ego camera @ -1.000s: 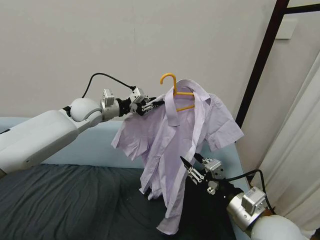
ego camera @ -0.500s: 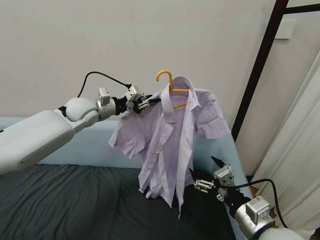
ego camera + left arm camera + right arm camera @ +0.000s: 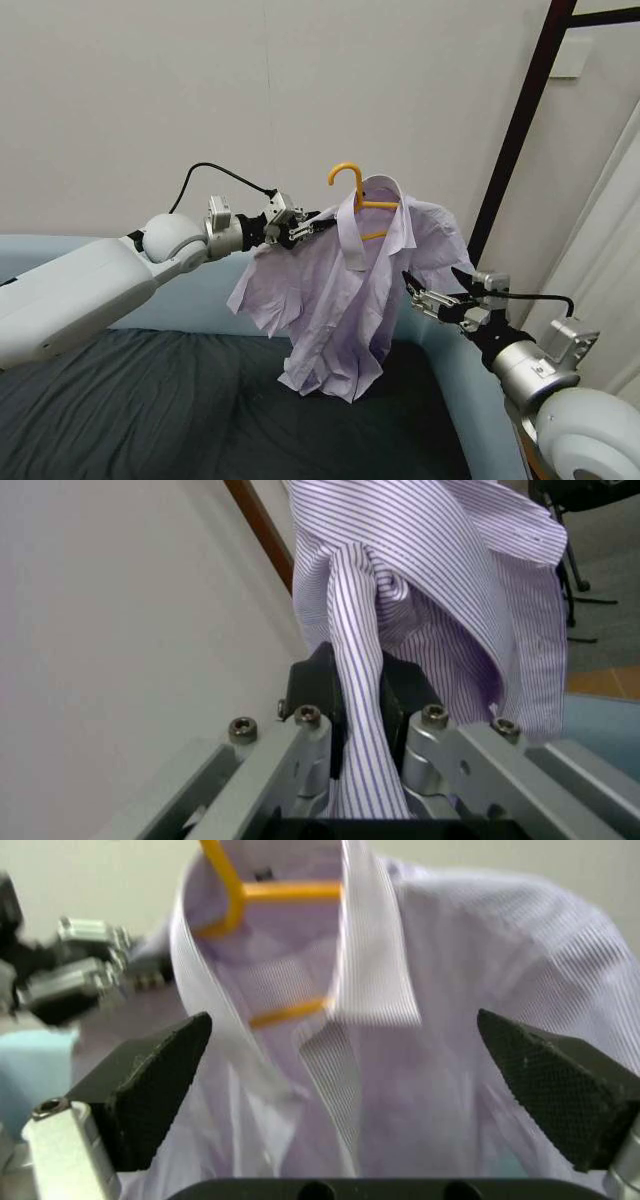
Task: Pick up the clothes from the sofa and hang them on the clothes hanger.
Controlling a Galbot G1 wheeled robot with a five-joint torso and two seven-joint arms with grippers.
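Observation:
A pale lilac striped shirt (image 3: 340, 300) hangs on a yellow hanger (image 3: 352, 180) in the air above the sofa. My left gripper (image 3: 315, 225) is shut on the shirt's shoulder seam; in the left wrist view the fabric (image 3: 358, 705) is pinched between the black pads. My right gripper (image 3: 432, 282) stands open just beside the shirt's other sleeve, level with the chest. In the right wrist view its fingers (image 3: 150, 1080) spread wide before the collar and the hanger (image 3: 240, 892), and the shirt front (image 3: 450, 990) is close ahead. The left gripper (image 3: 70, 982) appears farther off.
The sofa has a dark seat cushion (image 3: 140, 400) and a light blue back (image 3: 190, 290). A dark brown rack pole (image 3: 515, 130) rises at the right against the wall. A white curtain (image 3: 600, 260) hangs at the far right.
My right gripper has risen from near the shirt's hem to the level of its sleeve. The shirt and hanger have shifted slightly right, and the hem has swung up.

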